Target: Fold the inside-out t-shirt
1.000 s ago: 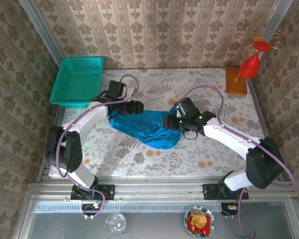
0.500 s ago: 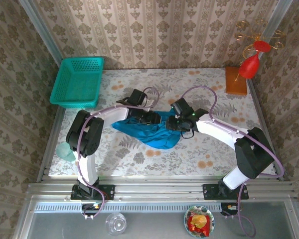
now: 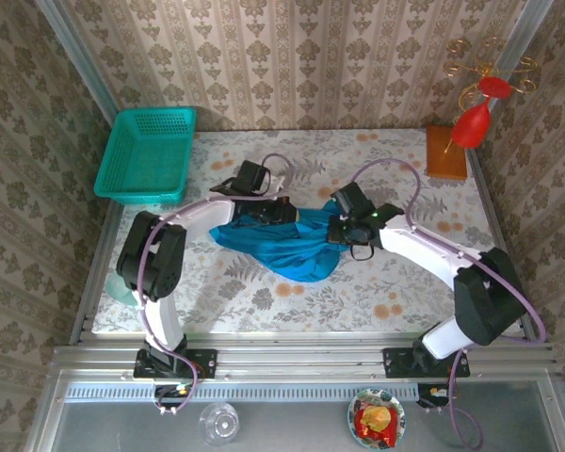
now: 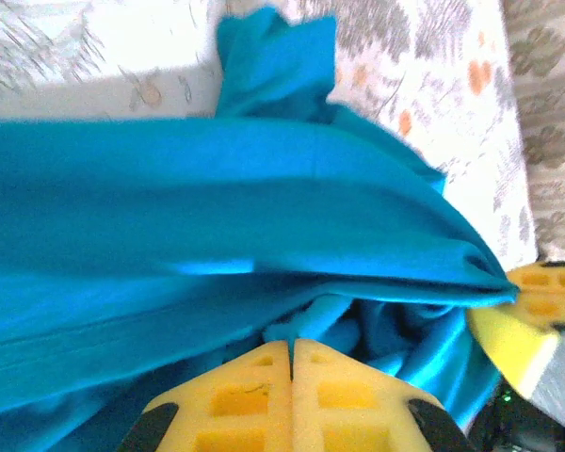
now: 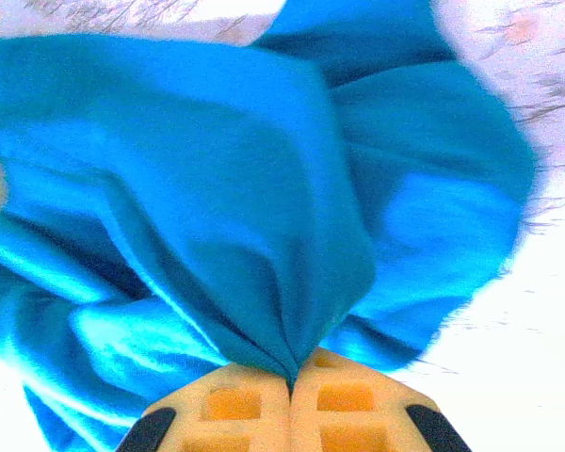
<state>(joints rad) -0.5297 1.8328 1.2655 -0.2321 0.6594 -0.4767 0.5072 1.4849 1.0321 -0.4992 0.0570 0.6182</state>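
Lying bunched mid-way across the floral-patterned table (image 3: 405, 282), the bright blue soft cloth inside-out t-shirt (image 3: 282, 250) is running left to right, its far edge strung between the arms. The left gripper (image 3: 281, 213) and the right gripper (image 3: 336, 227) are each pinching that edge with jaws fully closed, near each other, with the loose cloth sagging nearward.

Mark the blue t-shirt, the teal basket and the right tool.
t-shirt (image 3: 297, 252): top view, on the middle of the bunched blue cloth.
basket (image 3: 146, 155): top view, on its bare mesh floor.
right tool (image 5: 292, 381): right wrist view, where its shut yellow fingers pinch the t-shirt.
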